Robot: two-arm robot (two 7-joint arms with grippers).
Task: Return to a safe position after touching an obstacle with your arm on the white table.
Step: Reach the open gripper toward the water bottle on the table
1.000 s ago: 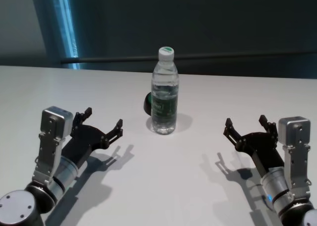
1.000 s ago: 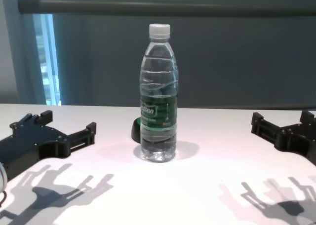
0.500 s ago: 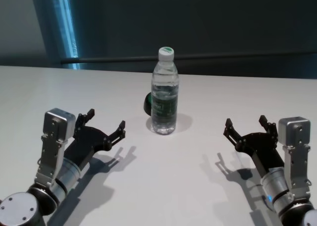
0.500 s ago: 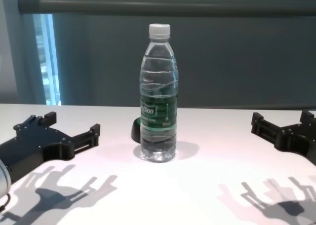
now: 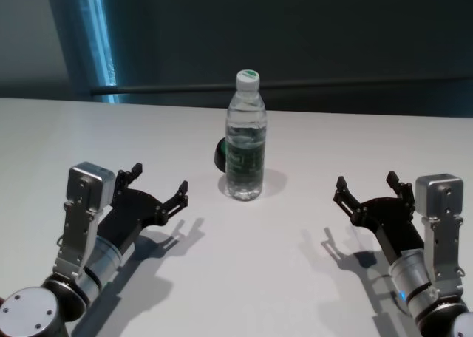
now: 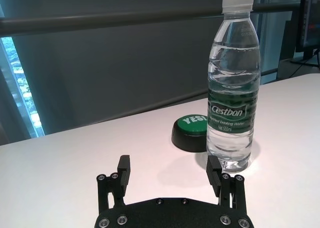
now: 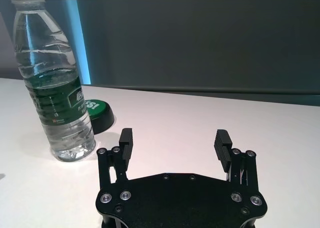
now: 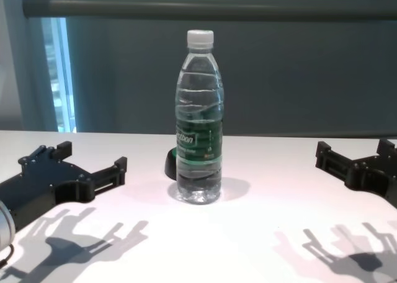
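The obstacle, a clear water bottle (image 5: pixel 244 141) with a white cap and a green label, stands upright in the middle of the white table (image 5: pixel 295 278). It also shows in the chest view (image 8: pixel 199 121) and in both wrist views (image 6: pixel 234 88) (image 7: pixel 52 83). My left gripper (image 5: pixel 158 178) hovers open just above the table, to the left of the bottle and nearer to me, apart from it (image 8: pixel 92 157) (image 6: pixel 168 165). On the right my right gripper (image 5: pixel 366 182) is open and empty, well clear of the bottle (image 8: pixel 355 148) (image 7: pixel 174 137).
A low black lump with a green top (image 5: pixel 220 154) sits right behind the bottle on its left side (image 6: pixel 190 133). A dark rail (image 8: pixel 211 8) runs along the wall past the table's far edge. A bright window strip (image 5: pixel 100 38) is at the back left.
My left gripper has crept a little back and right, toward the bottle. The right gripper and the bottle have not moved.
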